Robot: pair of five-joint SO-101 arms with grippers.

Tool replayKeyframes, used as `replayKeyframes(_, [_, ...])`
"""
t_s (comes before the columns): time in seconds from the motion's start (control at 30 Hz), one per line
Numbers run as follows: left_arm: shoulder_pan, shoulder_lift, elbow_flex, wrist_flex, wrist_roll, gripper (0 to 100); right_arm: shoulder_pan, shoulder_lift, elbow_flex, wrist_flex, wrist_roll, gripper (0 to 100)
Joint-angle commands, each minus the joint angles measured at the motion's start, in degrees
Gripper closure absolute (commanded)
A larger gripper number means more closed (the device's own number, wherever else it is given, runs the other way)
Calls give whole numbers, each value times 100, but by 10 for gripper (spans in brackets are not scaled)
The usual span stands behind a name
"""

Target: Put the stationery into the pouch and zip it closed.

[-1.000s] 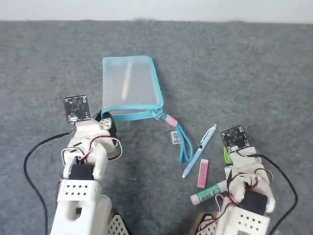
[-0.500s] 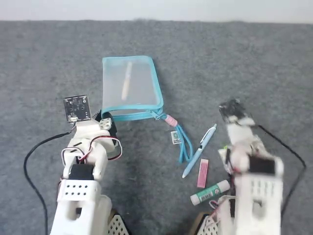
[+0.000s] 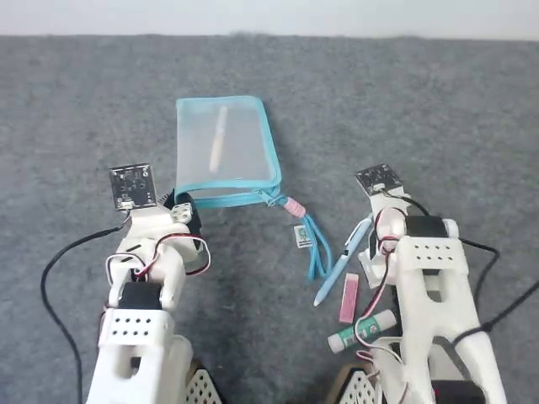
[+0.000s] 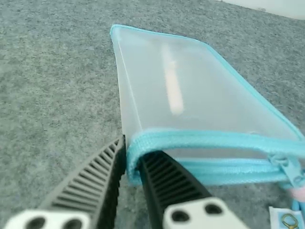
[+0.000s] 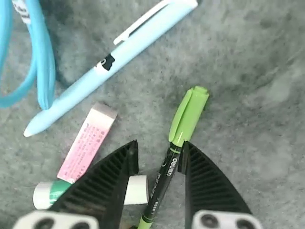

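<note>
High view: right pincer point(image 5: 159, 144) advanced, straddling green pen point(image 5: 185, 117).

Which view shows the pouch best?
High view: the whole pouch shows, with zip and strap in full. Left wrist view gives one corner close up, pinched by the left gripper. Right wrist view has its strap.
</note>
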Motion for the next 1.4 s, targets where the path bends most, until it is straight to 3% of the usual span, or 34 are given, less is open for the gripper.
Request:
replayKeyframes(0.0, [-53,44,-92,-193,-105,988,22,4,141,-233,-44,860])
replayKeyframes(0.2, [-53,44,-92,-193,-105,988,602,479,202,-523,-35,860])
replayKeyframes(0.5, [-53,44,-84,-193,-105,988,673,1499,202,-1103,-35,868])
replayKeyframes(0.73, [-53,44,-84,-193,-105,988,752,1596,-79,-1077,-70,991])
replayKeyframes(1.1, [-53,44,-84,-193,-105,988,980,1798,-2954,-347,-70,991])
replayKeyframes(1.37, [-53,44,-40,-202,-105,988,963,3969,-5064,-277,-79,988])
